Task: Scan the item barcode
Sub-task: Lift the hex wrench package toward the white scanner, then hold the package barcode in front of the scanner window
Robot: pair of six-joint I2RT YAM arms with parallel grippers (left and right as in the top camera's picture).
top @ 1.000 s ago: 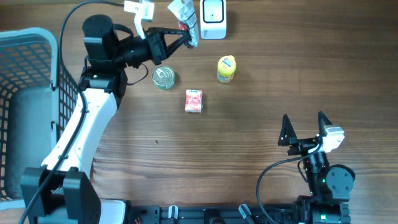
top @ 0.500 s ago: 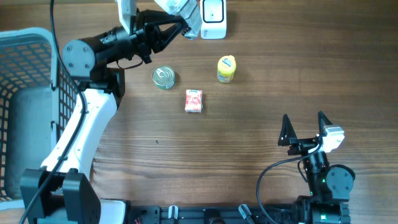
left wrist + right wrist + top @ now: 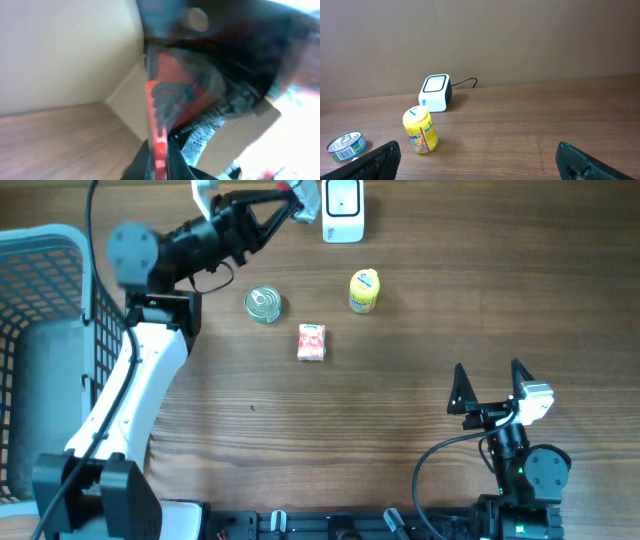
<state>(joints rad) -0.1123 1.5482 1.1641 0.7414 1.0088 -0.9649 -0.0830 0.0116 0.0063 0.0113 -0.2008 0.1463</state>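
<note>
My left gripper (image 3: 290, 200) is shut on a red and silver packet (image 3: 304, 204), held at the table's far edge just left of the white barcode scanner (image 3: 342, 210). Most of the packet is cut off by the frame's top edge. The left wrist view is blurred; the packet's red edge (image 3: 159, 142) runs between the closed jaws, with printed foil (image 3: 200, 140) to the right. The scanner (image 3: 435, 93) also shows in the right wrist view. My right gripper (image 3: 490, 383) stands wide open and holds nothing near the front right; its gap (image 3: 480, 167) frames bare table.
A tin can (image 3: 263, 304), a small red box (image 3: 312, 342) and a yellow bottle (image 3: 364, 291) sit in the middle of the table. The bottle (image 3: 420, 130) and can (image 3: 345, 145) appear ahead of the right wrist. A blue wire basket (image 3: 40, 330) stands at the left.
The left arm has swung up and back, carrying the packet toward the far edge beside the scanner, partly out of the overhead view. The right arm has not moved.
</note>
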